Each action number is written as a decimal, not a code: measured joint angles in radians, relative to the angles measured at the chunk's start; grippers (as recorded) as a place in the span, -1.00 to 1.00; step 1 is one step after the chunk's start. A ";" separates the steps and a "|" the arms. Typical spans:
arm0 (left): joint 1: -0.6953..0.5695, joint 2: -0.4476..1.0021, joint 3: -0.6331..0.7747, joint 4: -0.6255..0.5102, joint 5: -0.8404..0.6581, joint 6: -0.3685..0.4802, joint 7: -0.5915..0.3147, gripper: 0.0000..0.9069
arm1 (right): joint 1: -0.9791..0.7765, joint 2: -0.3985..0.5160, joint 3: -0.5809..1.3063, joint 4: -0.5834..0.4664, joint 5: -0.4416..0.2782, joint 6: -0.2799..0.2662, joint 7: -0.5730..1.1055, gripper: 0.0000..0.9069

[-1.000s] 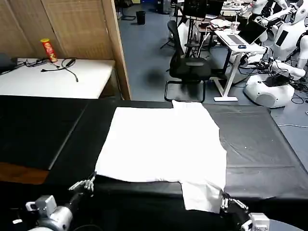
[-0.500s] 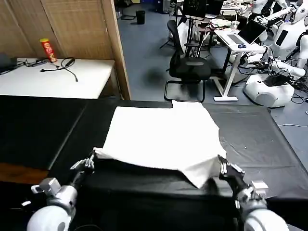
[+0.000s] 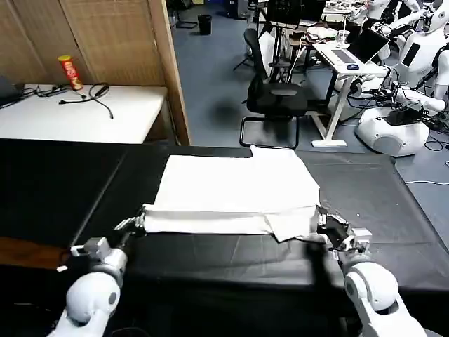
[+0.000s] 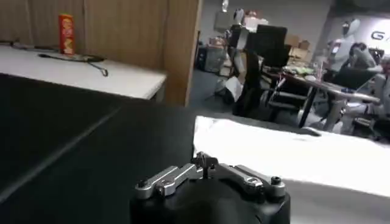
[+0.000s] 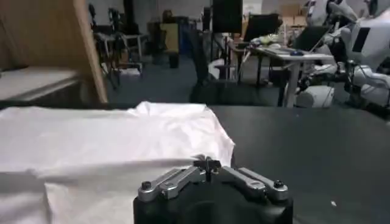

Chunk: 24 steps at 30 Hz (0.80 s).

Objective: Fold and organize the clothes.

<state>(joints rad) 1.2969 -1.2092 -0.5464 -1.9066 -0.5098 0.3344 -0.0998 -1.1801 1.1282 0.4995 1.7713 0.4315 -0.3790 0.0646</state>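
While both arms reached over the table, things lay like this:
Black tablecloth (image 3: 379,203): it covered the whole table.
T-shirt (image 3: 235,189): it was white and lay in the middle of the cloth, with its near edge lifted and folded over toward the far side.
Left gripper (image 3: 133,225): its fingers were pinched together on the near left corner of the T-shirt.
Right gripper (image 3: 324,226): its fingers were pinched together on the near right corner of the T-shirt.
Red can (image 3: 69,73): it stood on the white desk (image 3: 105,116) far behind, well apart from the T-shirt.
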 joint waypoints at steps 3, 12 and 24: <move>-0.045 0.020 0.020 0.044 0.003 0.001 0.010 -1.00 | 0.032 -0.007 -0.019 -0.039 -0.001 0.016 -0.011 -1.00; -0.121 0.055 0.052 0.114 -0.003 0.014 0.017 0.94 | 0.073 -0.026 -0.032 -0.075 0.035 0.045 -0.059 0.94; -0.054 0.081 0.022 0.082 -0.013 0.030 0.036 0.94 | -0.165 -0.068 0.061 0.169 0.029 -0.018 -0.065 0.94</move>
<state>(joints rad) 1.2425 -1.1282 -0.5245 -1.8243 -0.5231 0.3640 -0.0640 -1.3449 1.0599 0.5605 1.9400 0.4607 -0.3966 0.0000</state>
